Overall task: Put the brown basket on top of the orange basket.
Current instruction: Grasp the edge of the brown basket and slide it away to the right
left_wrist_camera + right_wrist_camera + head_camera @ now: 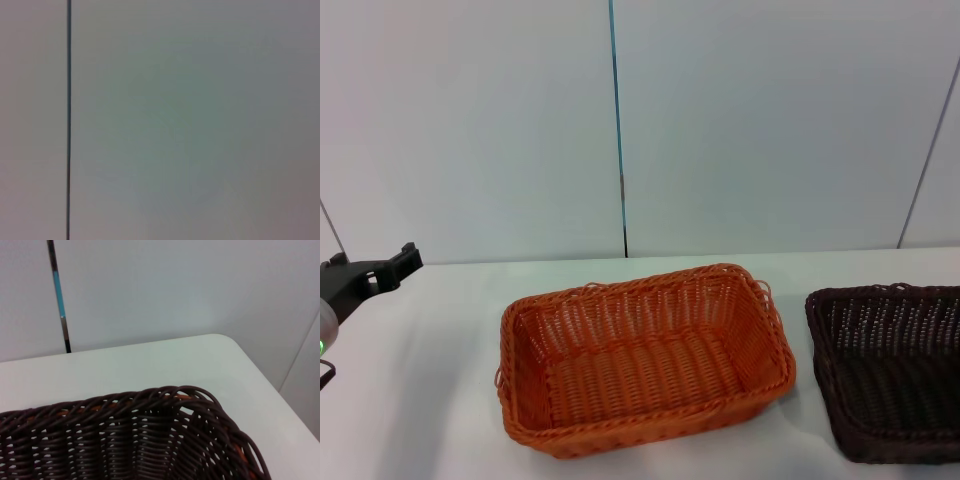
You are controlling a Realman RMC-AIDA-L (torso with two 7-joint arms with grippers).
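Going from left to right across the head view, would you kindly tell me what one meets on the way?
Left gripper at the left edge, raised over the white table → orange basket in the middle → brown basket at the right edge, standing apart from the orange one.

Woven wicker orange basket [645,360] and brown basket [890,370], matt table [440,400].
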